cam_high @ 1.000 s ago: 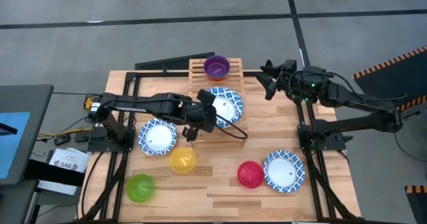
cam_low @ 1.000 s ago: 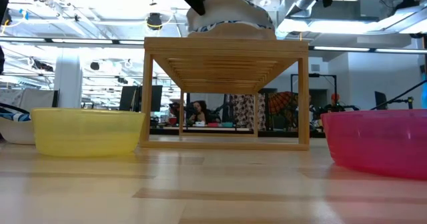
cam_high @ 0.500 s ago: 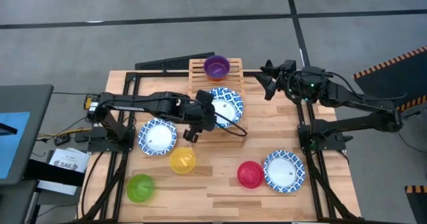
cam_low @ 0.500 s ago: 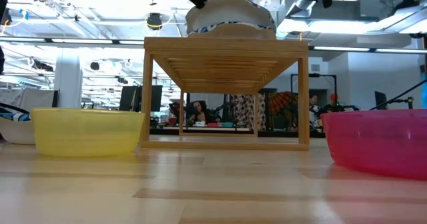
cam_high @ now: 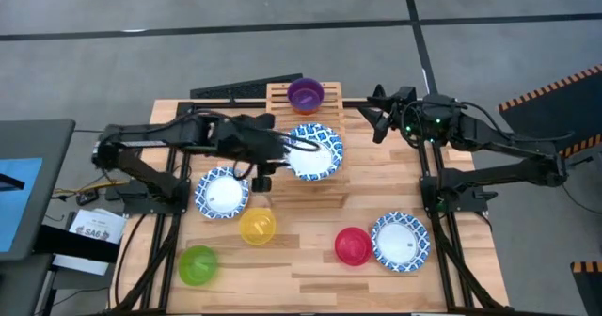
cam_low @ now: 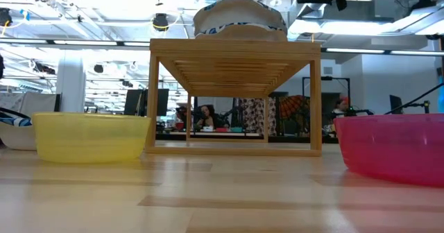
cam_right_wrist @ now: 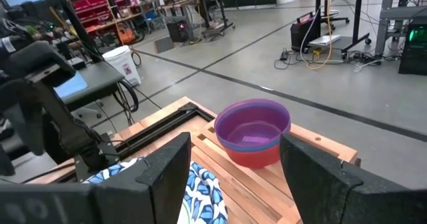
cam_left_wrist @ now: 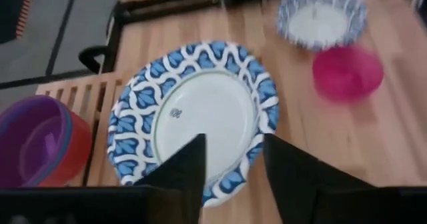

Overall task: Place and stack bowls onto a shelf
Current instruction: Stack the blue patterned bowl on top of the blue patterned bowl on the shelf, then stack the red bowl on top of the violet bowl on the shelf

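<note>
Light natural wood forms the shelf point(cam_high: 303, 133), a slatted rack standing at the far middle of the table point(cam_high: 310, 250). On its near half stands a stack of white bowls with blue patterned rims point(cam_high: 314, 150), the upper one resting in another; on its far end stands a purple bowl point(cam_high: 305, 95) nested in an orange one point(cam_right_wrist: 257, 159), whose rim shows under it in the wrist views. The left gripper point(cam_high: 266, 158) hangs just left of the blue-rimmed bowls, above the shelf's near left edge; its fingers point(cam_left_wrist: 180, 171) stand parted with nothing between them, clear of the bowls. The right gripper point(cam_high: 379, 120) is off the shelf's far right corner, above the table's far edge, fingers point(cam_right_wrist: 160, 167) spread wide and empty, facing the purple bowl. On the table proper, another blue-rimmed bowl point(cam_high: 223, 193) lies left of the shelf, a yellow bowl point(cam_high: 258, 228) just beside it on the near side, and a green bowl point(cam_high: 198, 264) at the near left corner. A pink bowl point(cam_high: 353, 245) sits near right of centre, touching or nearly touching one more blue-rimmed bowl point(cam_high: 401, 242) on its right. In the low view, people point(cam_low: 205, 117) are seated in the room beyond the shelf.
</note>
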{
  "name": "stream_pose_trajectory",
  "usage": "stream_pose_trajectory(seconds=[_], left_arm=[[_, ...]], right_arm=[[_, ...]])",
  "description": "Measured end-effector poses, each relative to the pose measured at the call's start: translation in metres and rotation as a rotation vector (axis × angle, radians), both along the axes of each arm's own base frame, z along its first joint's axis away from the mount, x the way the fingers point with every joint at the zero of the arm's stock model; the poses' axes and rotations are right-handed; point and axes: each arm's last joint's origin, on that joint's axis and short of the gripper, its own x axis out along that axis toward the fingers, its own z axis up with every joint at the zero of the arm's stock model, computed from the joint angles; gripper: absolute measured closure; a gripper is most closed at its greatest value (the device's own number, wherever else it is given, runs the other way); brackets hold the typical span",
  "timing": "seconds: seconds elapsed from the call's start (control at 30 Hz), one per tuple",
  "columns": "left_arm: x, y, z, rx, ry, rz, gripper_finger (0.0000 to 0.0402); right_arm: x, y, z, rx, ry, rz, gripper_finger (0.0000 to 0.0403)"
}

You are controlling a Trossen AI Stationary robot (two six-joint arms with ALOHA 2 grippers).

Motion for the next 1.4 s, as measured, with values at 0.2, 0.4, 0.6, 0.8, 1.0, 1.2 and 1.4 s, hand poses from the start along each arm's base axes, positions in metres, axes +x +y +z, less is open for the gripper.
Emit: stream_pose_trajectory(seconds=[0.2, 0.4, 0.6, 0.8, 1.0, 1.2, 1.4], left_arm=[[-0.028, -0.002, -0.031, -0.188, -0.259, 0.106, 0.0390], [-0.033, -0.005, -0.080, -0.295, -0.486, 0.222, 0.0401], [-0.025, -0.009, -0.105, -0.274, -0.548, 0.302, 0.0401], [-0.012, -0.014, -0.120, -0.240, -0.501, 0.310, 0.0401], [0.000, -0.015, -0.136, -0.234, -0.462, 0.321, 0.0401], [-0.012, -0.014, -0.111, -0.266, -0.577, 0.307, 0.0401], [-0.059, -0.009, -0.058, -0.181, -0.735, 0.249, 0.0401]], right_arm=[[0.000, 0.000, 0.000, 0.000, 0.000, 0.000, 0.0148], [0.000, 0.000, 0.000, 0.000, -0.001, 0.000, 0.0148], [0.000, 0.000, 0.000, 0.006, -0.002, -0.001, 0.0148], [0.000, 0.000, -0.002, 0.012, 0.013, -0.001, 0.0148], [0.000, 0.000, -0.002, 0.013, 0.019, -0.001, 0.0148], [-0.001, 0.000, -0.002, 0.027, 0.003, -0.002, 0.0148], [0.001, 0.004, -0.002, 0.047, -0.003, 0.091, 0.0148]])
